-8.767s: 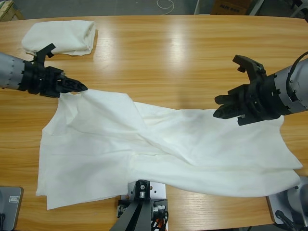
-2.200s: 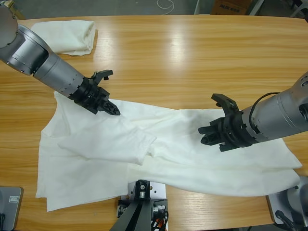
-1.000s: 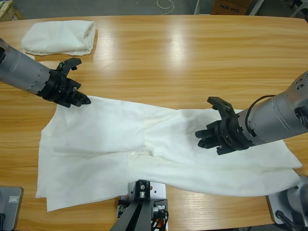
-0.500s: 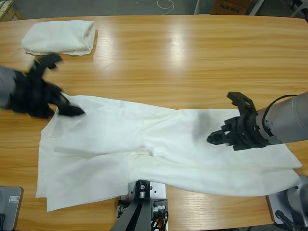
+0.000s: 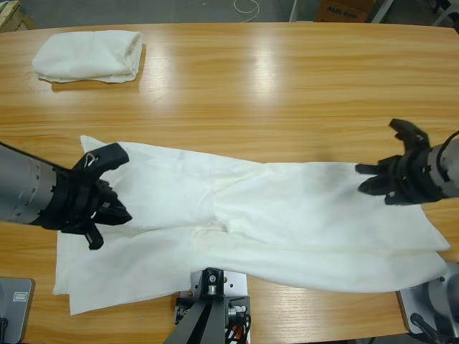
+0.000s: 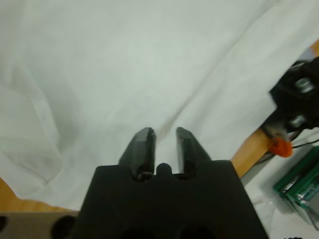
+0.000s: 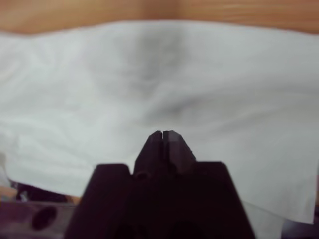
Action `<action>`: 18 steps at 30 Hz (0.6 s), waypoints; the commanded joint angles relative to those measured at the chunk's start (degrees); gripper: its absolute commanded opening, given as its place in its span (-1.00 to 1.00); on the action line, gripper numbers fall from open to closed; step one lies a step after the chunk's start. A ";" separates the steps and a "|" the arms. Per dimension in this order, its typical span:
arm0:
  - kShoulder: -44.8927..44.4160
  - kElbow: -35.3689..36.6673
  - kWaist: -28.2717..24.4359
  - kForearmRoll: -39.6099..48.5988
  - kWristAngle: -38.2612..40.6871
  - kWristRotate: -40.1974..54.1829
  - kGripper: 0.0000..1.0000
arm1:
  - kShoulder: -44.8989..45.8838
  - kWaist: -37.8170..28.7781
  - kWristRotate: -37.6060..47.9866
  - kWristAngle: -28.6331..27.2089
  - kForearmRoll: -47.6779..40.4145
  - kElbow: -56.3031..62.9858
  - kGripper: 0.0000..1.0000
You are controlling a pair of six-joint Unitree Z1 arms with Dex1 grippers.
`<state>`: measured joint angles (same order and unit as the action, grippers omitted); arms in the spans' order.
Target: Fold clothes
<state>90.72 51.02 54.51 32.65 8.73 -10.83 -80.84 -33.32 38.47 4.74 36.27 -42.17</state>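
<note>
Open wood across the table (image 5: 287, 86) beyond the spread shirt (image 5: 272, 215) (only a folded shirt (image 5: 90, 55) at far corner).

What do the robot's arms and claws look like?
Both arms are silver-grey tubes with dark rings round them. The left gripper and the right gripper are chunky black blocks, each ending in two black jaws that taper to blunt tips. A thin dark cable loops beside the right arm, and small red and white wires show on the left gripper.

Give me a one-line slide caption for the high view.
Both grippers, left and right, over opposite ends of a spread white T-shirt; a folded one lies at the table's far corner.
</note>
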 commanded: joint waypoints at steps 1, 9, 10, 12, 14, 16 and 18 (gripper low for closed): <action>8.55 -1.87 1.28 0.66 -2.67 -4.27 -1.00 | -4.36 12.05 -0.66 -0.51 1.00 -0.07 -1.00; 8.69 -2.20 1.27 4.07 -1.67 -10.35 -1.00 | -14.59 16.27 -0.82 2.80 1.21 -0.80 -1.00; 8.69 -2.32 1.28 4.40 -1.30 -10.89 -1.00 | -15.83 16.27 -0.55 2.75 1.12 -0.84 -1.00; 8.67 -2.24 1.28 4.87 -0.66 -11.98 -1.00 | -18.16 16.38 -0.24 2.45 -0.07 -0.80 -1.00; 9.21 -2.15 1.25 4.87 -0.65 -12.41 -1.00 | -19.73 17.22 -0.78 2.04 -2.08 -0.79 -1.00; 9.86 -2.13 1.30 4.96 -0.65 -12.55 -1.00 | -20.43 18.93 -2.66 0.78 -4.87 -0.79 -1.00; 10.46 -2.15 1.28 4.96 -0.65 -12.55 -1.00 | -21.06 21.83 -6.67 0.37 -7.68 -1.23 -1.00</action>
<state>97.58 49.82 55.15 36.87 7.11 -22.34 -96.70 -16.95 37.50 6.31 35.29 -42.50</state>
